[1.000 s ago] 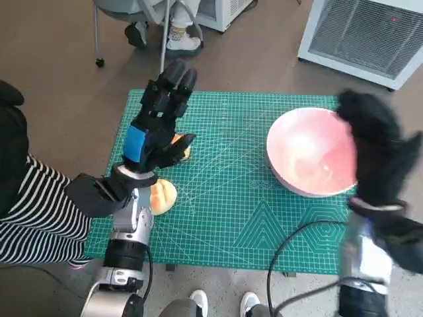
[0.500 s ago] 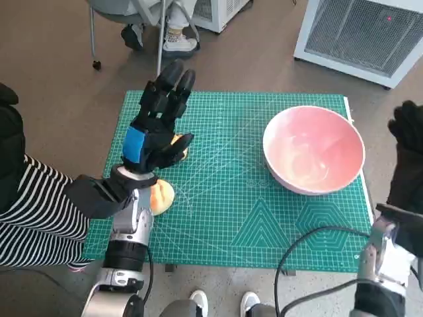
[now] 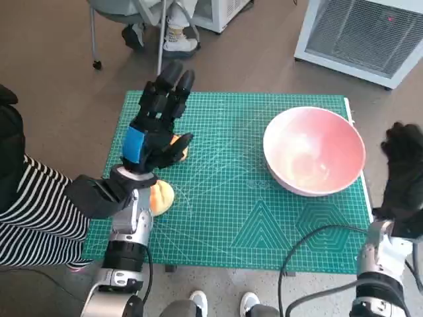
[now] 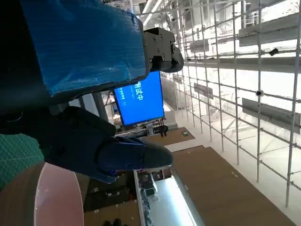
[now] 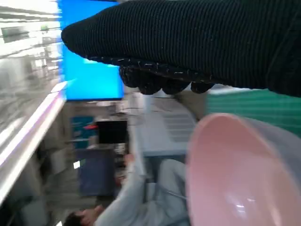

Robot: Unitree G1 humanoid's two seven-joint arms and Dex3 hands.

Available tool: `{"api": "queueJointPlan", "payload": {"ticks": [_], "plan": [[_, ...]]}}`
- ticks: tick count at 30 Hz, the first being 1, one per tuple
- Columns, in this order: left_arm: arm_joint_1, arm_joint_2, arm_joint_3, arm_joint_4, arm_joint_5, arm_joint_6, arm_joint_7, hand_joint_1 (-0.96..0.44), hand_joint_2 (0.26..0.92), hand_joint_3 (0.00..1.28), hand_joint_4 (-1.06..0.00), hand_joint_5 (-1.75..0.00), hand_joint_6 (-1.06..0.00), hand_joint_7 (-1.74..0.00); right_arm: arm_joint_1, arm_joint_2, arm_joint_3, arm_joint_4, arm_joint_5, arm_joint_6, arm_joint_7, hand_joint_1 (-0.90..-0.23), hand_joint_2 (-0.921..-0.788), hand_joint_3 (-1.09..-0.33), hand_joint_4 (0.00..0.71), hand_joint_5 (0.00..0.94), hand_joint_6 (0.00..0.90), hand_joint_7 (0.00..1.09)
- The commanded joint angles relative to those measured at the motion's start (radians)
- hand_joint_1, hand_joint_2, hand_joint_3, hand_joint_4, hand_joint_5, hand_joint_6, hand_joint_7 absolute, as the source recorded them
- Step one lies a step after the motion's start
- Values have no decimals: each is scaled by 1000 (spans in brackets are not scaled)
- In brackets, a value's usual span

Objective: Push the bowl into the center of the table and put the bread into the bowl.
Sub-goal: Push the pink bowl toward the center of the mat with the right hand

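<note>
You are looking at a pink bowl (image 3: 314, 150) that is sitting near the right edge of the green cutting mat (image 3: 225, 218) on the bench, well off the middle. Your right robot hand (image 3: 400, 173) is hovering just beside the bowl on its outer side, off the mat's right edge and apart from the rim; in the right wrist view the bowl's rim (image 5: 221, 160) is lying close under the gloved fingers. That is the relation to work from: the bowl is lying to the left of that robot hand, with the mat's centre beyond it in the same direction, so a push toward the left looks like the natural line. The right robot hand is holding nothing; whether its fingers are spread or curled you cannot tell from these views.

Your left robot hand (image 3: 156, 132) is raised over the left part of the mat, fingers extended and apart, grasping nothing. The bread (image 3: 160, 196) is lying below its wrist near the mat's left edge, partly hidden by the arm; a second orange-brown patch (image 3: 180, 149) is peeking out just under the palm, too covered to identify. The left robot hand is by far the nearer to the bread, the right one to the bowl.
</note>
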Motion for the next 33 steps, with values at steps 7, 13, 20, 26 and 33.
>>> {"api": "queueJointPlan", "payload": {"ticks": [7, 13, 20, 26, 33], "plan": [[6, 11, 3, 7, 14, -6, 2, -596, 921, 319, -135, -2, -18, -410, -45, 39, 3, 140, 16, 83, 20, -557, -921, -934, 144, 5, 99, 288], [7, 17, 4, 10, 18, -11, 1, -604, 921, 323, -133, -1, -14, -406, -65, 79, 25, 137, 10, 78, 52, -560, -921, -924, 152, 6, 108, 268], [9, 21, 3, 7, 29, -13, 9, -606, 921, 340, -130, 0, -10, -399, -88, 105, 61, 131, -12, 58, 81, -567, -921, -915, 150, 3, 104, 249], [13, 24, 6, 0, 26, -5, 9, -610, 921, 348, -130, 0, -11, -396, -102, 125, 108, 123, -41, 39, 96, -559, -921, -929, 147, 1, 100, 235], [22, 22, 8, -13, 18, 3, 10, -613, 921, 351, -130, 0, -13, -393, -115, 149, 143, 115, -56, 37, 110, -559, -921, -939, 138, 0, 96, 223]]}}
